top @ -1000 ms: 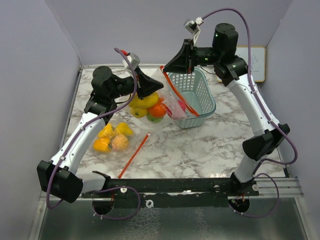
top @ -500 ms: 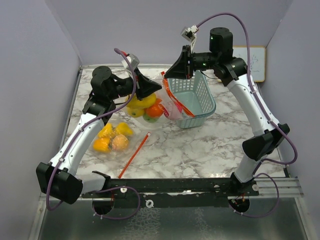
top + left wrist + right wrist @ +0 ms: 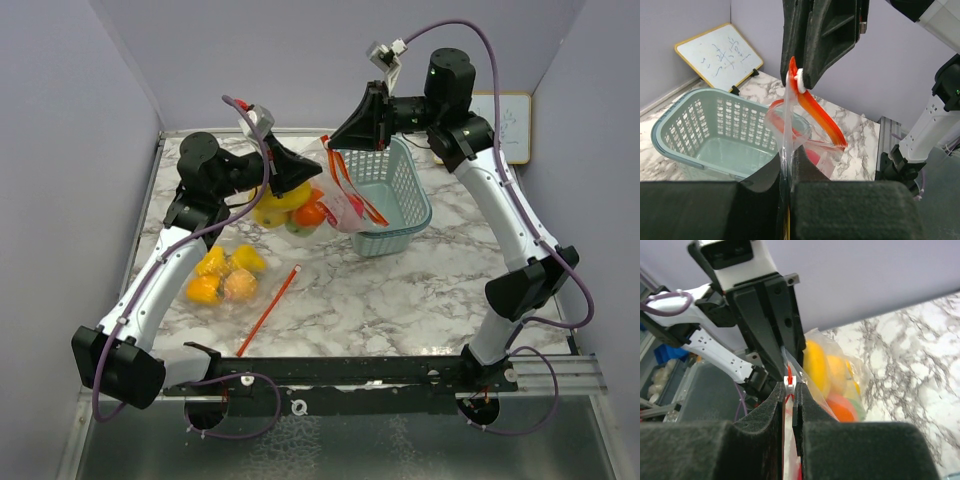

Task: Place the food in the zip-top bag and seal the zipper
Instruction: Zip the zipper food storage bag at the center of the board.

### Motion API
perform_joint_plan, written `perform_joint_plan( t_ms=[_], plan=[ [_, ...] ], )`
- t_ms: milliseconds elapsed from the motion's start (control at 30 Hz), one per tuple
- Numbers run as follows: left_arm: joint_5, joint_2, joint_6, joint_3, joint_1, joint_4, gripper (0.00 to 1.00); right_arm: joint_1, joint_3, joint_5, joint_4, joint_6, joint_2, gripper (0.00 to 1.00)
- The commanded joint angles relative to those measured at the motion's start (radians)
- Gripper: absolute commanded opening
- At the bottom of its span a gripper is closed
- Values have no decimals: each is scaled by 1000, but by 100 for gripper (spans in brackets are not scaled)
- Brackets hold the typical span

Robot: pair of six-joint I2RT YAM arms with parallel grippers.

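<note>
Clear bag (image 3: 340, 208) clamped between both arms' closed fingers (image 3: 850, 210).

Plain lilac walls (image 3: 300, 60) around a marble-patterned table (image 3: 400, 300), small whiteboard (image 3: 517, 125) at far right

Pale blue lattice basket (image 3: 397, 190) on marble table (image 3: 400, 300), small whiteboard (image 3: 508, 125) at far right

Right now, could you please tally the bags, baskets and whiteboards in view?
Bags: 2 (held bag, flat bag)
Basket: 1
Whiteboard: 1
Total: 4
</note>
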Motion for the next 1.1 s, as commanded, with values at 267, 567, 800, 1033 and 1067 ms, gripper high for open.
perform_joint_plan(
  t_ms=[267,567,800,1033,1067],
  plan=[
    [18,22,-71,28,5,147,25,-8,-40,-154,254,207,9,3],
    [90,54,-183,2,-9,292,16,-8,-38,-132,202,187,12,3],
    [160,78,-276,-14,-26,409,0,-8,-15,-115,161,173,23,3],
    [80,90,-107,111,-30,71,0,-8,3,-61,58,90,24,2],
    [43,88,-62,138,-27,7,0,-9,11,-45,23,60,26,3]
  ],
)
